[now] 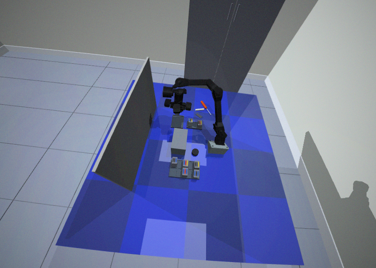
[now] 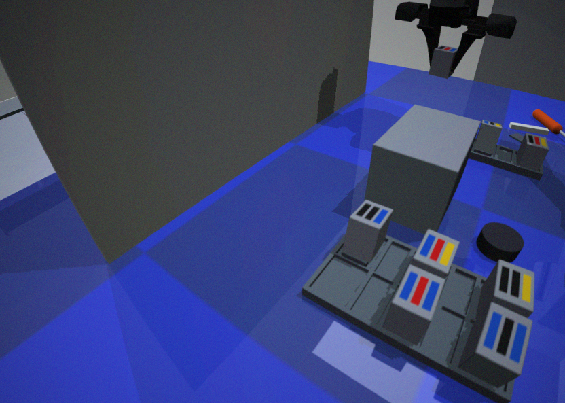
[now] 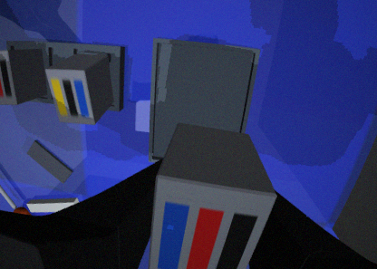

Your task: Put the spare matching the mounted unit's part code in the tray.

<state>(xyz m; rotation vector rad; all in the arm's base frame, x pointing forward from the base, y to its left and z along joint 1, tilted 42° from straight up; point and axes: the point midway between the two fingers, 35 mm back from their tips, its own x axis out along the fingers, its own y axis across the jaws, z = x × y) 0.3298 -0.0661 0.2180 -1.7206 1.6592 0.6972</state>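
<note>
My gripper [image 2: 442,64] [image 3: 206,175] is shut on a grey block [image 2: 441,62] [image 3: 213,158] with blue, red and black stripes. It holds the block in the air; in the wrist view the block overlaps the near end of the flat grey tray [image 1: 177,121] [image 3: 204,86]. The tray is empty where it shows. Several striped spares stand in the large rack [image 1: 174,171] [image 2: 333,280]. A small rack [image 1: 194,126] [image 3: 120,77] beside the tray bears a yellow-black-blue block [image 2: 489,137] [image 3: 78,95] and a black-red-yellow block [image 2: 532,151]. The mounted unit and its code are not visible.
A grey box [image 1: 179,136] [image 2: 426,136] stands between tray and large rack. A tall panel [image 1: 124,122] [image 2: 205,92] runs along one side. A black puck [image 1: 195,152] [image 2: 499,242], an orange screwdriver [image 1: 203,104] and a white bar [image 1: 199,109] [image 3: 52,206] lie on the mat.
</note>
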